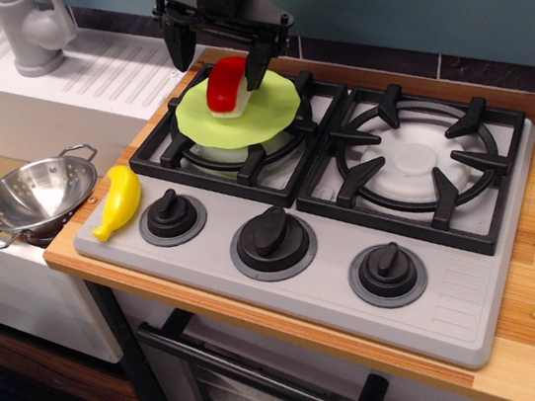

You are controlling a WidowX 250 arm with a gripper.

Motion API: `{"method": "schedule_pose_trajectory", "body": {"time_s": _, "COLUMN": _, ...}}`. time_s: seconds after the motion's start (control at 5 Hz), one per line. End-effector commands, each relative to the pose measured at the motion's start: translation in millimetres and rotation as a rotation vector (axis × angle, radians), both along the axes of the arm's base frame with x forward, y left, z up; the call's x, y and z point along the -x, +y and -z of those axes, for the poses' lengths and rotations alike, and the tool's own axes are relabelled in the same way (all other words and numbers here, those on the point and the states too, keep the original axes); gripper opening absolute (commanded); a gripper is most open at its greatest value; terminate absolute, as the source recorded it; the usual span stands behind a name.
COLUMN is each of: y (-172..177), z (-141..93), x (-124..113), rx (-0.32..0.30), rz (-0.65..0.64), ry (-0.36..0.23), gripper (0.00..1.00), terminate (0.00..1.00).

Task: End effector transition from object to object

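Observation:
My black gripper hangs over the back left burner, its wide crossbar at the top of the view with cables above it. Its two fingers point down and stand wide apart. A red and white toy piece lies on a lime green plate on that burner, between the fingers. The right finger is at or just beside the piece's right end, and I cannot tell if it touches. The left finger is well clear of the piece. The gripper is open and holds nothing.
A yellow toy banana lies at the stove's front left corner. A steel colander sits in the sink area to the left. A grey faucet stands at the back left. Three black knobs line the stove's front. The right burner is bare.

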State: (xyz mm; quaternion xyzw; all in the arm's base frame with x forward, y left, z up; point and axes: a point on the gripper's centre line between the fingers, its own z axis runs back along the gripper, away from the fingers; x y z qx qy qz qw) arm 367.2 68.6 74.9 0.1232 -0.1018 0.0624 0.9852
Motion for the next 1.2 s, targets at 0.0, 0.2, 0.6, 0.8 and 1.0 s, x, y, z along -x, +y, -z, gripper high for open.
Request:
{"method": "schedule_pose_trajectory", "body": {"time_s": 0.0, "y": 0, "z": 0, "x": 0, "rx": 0.000, "rz": 0.000, "ry": 0.000, "gripper": 1.00, "terminate": 0.00}}
{"method": "schedule_pose_trajectory", "body": {"time_s": 0.2, "y": -1, "z": -8, "x": 4, "rx": -0.010, "rz": -0.012, "ry": 0.011, "gripper": 1.00, "terminate": 0.00}}
{"method": "schedule_pose_trajectory", "body": {"time_s": 0.6, "y": -7, "z": -17, "x": 16, "rx": -0.001, "rz": -0.028, "ry": 0.032, "gripper": 1.00, "terminate": 0.00}}
{"method": "schedule_pose_trajectory", "body": {"time_s": 0.8, "y": -8, "z": -22, "x": 19, "rx": 0.020, "rz": -0.030, "ry": 0.043, "gripper": 1.00, "terminate": 0.00}}
{"method": "schedule_pose_trajectory", "body": {"time_s": 1.0, "y": -5, "z": -26, "x": 28, "rx": 0.021, "rz": -0.032, "ry": 0.061, "gripper": 1.00, "terminate": 0.00}}
